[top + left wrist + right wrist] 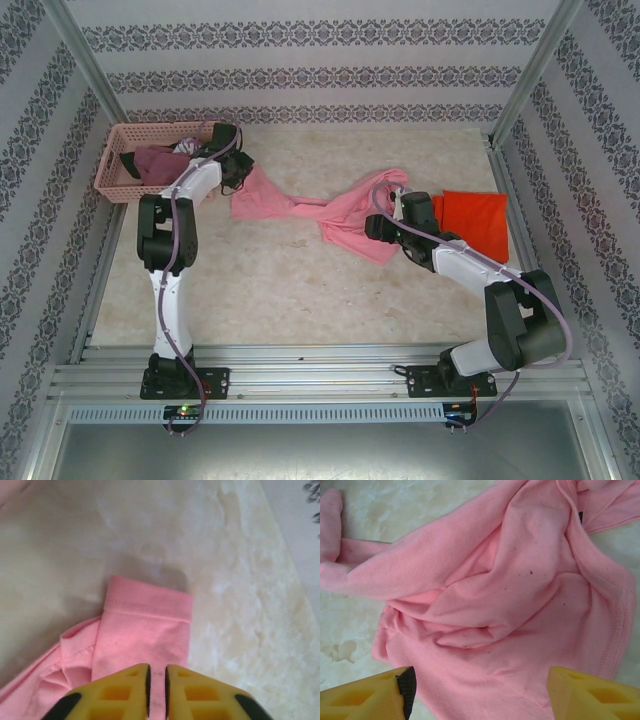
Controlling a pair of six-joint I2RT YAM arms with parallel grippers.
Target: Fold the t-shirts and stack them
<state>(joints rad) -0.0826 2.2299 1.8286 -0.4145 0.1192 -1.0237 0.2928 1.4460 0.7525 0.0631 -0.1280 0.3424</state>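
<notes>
The salmon-pink t-shirt (335, 215) lies crumpled and stretched across the middle of the table. Its left sleeve (147, 625) reaches toward the basket. My left gripper (243, 178) is nearly shut above that sleeve; the yellow jaws (157, 672) stand almost together with nothing held between them. My right gripper (380, 228) hangs open just above the bunched right part of the pink shirt (500, 595), its fingers wide apart (477, 692) with nothing held. The orange-red t-shirt (475, 222) lies folded flat at the right, partly behind the right wrist.
A pink plastic basket (115, 165) stands at the back left with maroon and dark garments (155, 160) in it, close beside the left wrist. Patterned walls and metal posts enclose the table. Bare marble tabletop (300, 290) stretches along the near side.
</notes>
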